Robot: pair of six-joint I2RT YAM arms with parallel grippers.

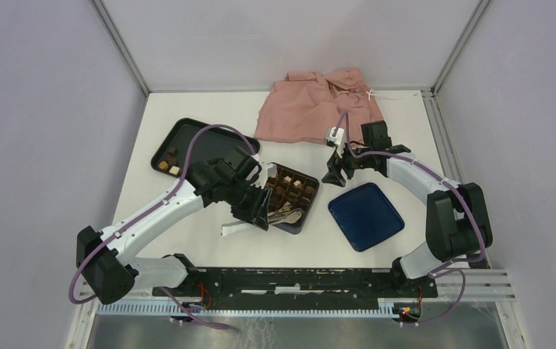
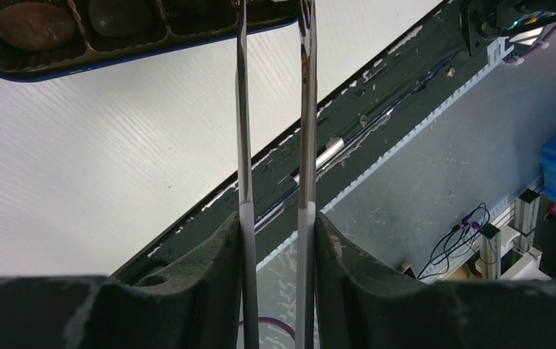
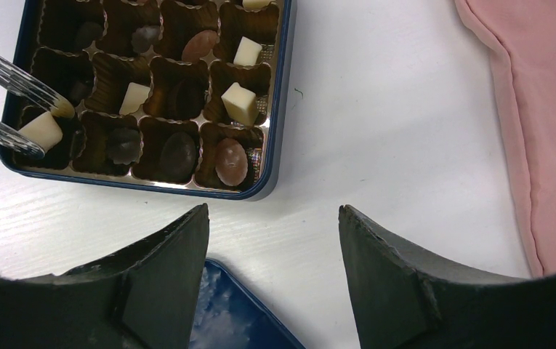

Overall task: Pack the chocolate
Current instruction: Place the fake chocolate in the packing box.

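Overhead and wrist views. A pink cloth (image 1: pixel 318 102) lies at the far edge of the desk (image 1: pixel 318 251). A black tray (image 1: pixel 220 145) sits far left and a dark blue lid (image 1: pixel 365 216) near right. Between them stands the dark blue box (image 3: pixel 282 102), its gridded brown insert partly filled. The chocolate (image 3: pixel 238 103) shows as cream-white cubes and brown or dark ovals, one to a cell. A few loose pieces (image 1: pixel 169 161) rest in the tray's left corner. The left pincer (image 2: pixel 276 225) is clamped on metal tongs (image 2: pixel 307 109), whose tips grip one cream-white cube (image 3: pixel 40 131) at a corner cell. The right pincer (image 3: pixel 273 211), jaws apart and empty, hovers above the desk between box, lid and cloth.
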